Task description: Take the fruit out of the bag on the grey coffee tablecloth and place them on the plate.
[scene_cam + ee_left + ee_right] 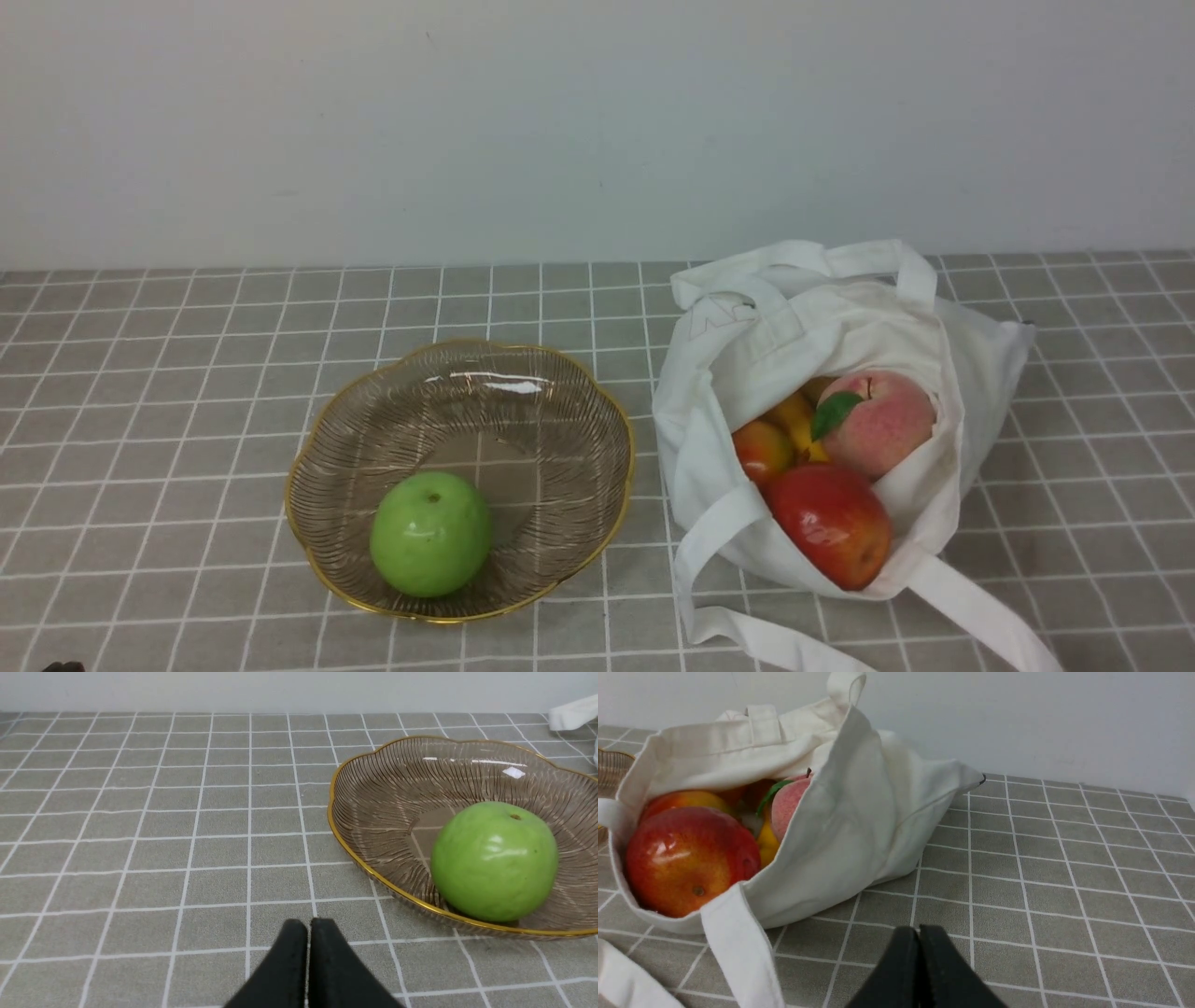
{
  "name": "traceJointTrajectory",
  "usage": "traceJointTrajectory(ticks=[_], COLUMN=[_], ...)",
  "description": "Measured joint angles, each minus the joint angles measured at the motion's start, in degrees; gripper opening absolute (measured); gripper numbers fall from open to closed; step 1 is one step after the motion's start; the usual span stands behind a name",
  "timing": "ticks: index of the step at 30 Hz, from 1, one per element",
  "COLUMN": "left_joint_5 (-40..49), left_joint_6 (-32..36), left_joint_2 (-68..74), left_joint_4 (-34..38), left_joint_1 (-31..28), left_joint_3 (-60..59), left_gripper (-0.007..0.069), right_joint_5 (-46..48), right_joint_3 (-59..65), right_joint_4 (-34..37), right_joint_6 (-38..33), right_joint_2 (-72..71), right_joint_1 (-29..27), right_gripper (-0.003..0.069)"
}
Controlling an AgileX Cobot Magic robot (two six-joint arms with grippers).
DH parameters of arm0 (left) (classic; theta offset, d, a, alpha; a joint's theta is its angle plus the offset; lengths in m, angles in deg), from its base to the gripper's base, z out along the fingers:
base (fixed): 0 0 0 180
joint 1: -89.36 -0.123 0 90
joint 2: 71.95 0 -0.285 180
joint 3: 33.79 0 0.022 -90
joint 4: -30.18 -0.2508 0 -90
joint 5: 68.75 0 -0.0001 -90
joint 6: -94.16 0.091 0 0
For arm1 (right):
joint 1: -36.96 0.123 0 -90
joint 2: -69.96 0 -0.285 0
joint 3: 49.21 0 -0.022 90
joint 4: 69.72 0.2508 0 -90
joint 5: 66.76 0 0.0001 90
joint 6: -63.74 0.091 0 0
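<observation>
A green apple lies in the gold-rimmed glass plate on the grey coffee tablecloth. To its right the white bag lies open with fruit inside: a red apple, a pink peach with a green leaf, and smaller orange-yellow pieces. My left gripper is shut and empty, low over the cloth near the plate. My right gripper is shut and empty, beside the bag. Neither arm shows in the front view.
A plain pale wall stands behind the cloth. The bag's long straps trail toward the front edge. Bare cloth lies left of the plate and right of the bag.
</observation>
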Motion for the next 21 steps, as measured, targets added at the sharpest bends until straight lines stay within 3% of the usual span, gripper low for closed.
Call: traceJointTrajectory(ticks=[13,21], left_joint_5=[0.00,0.00], left_joint_6=[0.00,0.00], left_joint_2=[0.00,0.00], left_joint_4=[0.00,0.00], left_joint_1=[0.00,0.00], left_joint_3=[0.00,0.00], left_gripper=[-0.0008,-0.0008], right_joint_5=[0.13,0.18], right_joint_3=[0.00,-0.05], right_joint_4=[-1.16,-10.24], right_joint_6=[3.56,15.22], right_joint_2=[0.00,0.00], right_joint_1=[0.00,0.00], right_gripper=[-0.0014,-0.0014])
